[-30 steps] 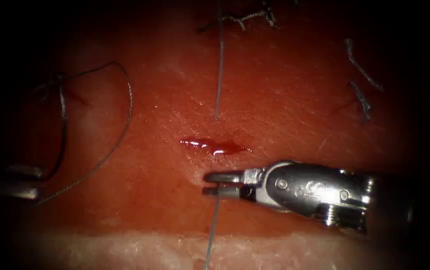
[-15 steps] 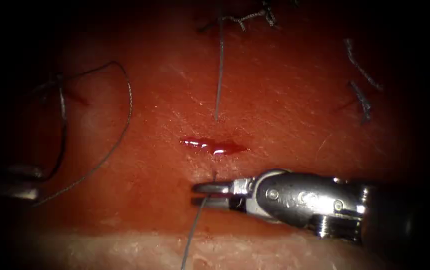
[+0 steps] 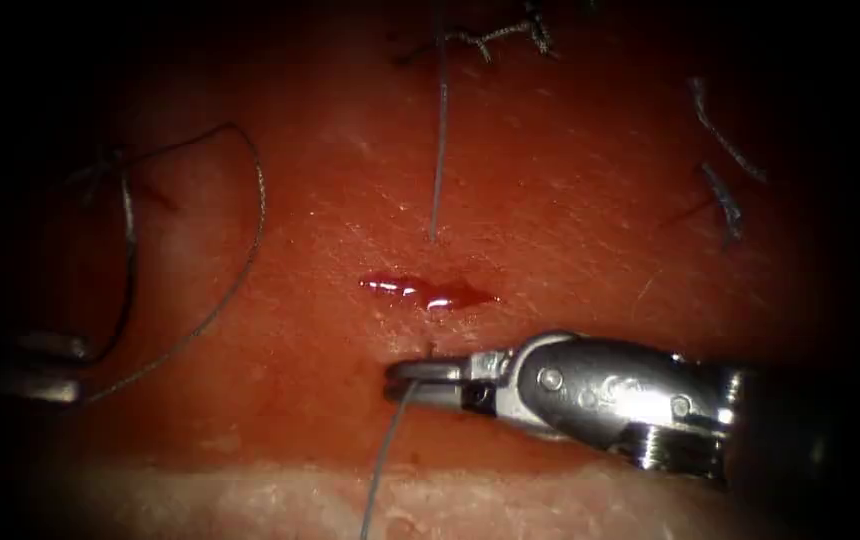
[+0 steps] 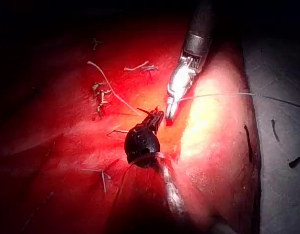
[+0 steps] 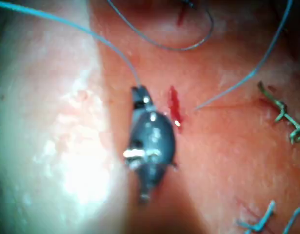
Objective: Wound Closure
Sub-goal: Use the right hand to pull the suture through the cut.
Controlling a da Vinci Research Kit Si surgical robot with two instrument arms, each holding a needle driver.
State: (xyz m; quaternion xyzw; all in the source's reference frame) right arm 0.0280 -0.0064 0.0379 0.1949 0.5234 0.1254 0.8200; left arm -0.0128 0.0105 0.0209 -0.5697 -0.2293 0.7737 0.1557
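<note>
At the wound, endoscope view: the tissue (image 3: pixel 570 200) carries a short cut (image 3: pixel 430 293) lined with red fluid (image 3: pixel 450 297). The right pincer (image 3: pixel 395 378) lies just below the cut with its jaws together, clamped on the thread (image 3: pixel 382 460), which runs down from the tips toward the pale edge of the tissue. A second run of thread enters the tissue just above the cut and leads upward. A second ago these jaws stood slightly apart about the thread; they have since closed and shifted a little to the left. The needle (image 3: pixel 128 260) lies well to the left of the cut, on the surface and not in the tissue, its lower end at the left pincer (image 3: pixel 40 368). Whether that pincer grips it cannot be told. Cut ends of thread (image 3: pixel 725 205) lie to the right.

Left wrist view: the right pincer (image 4: pixel 170 114) touches down on the tissue, with thread (image 4: pixel 213 95) leading off its tips. The left arm's tool (image 4: pixel 152 119) appears dark just beside it.

Right wrist view: the right pincer (image 5: pixel 139 91) is closed on the thread (image 5: pixel 91 34), just beside the red fluid (image 5: pixel 174 109).

Assessment: the step in hand is taking hold of the thread at its exit below the cut. Any next move calls for a firm grip and a gentle, even pull along the thread's line, so that the tissue is not torn.
</note>
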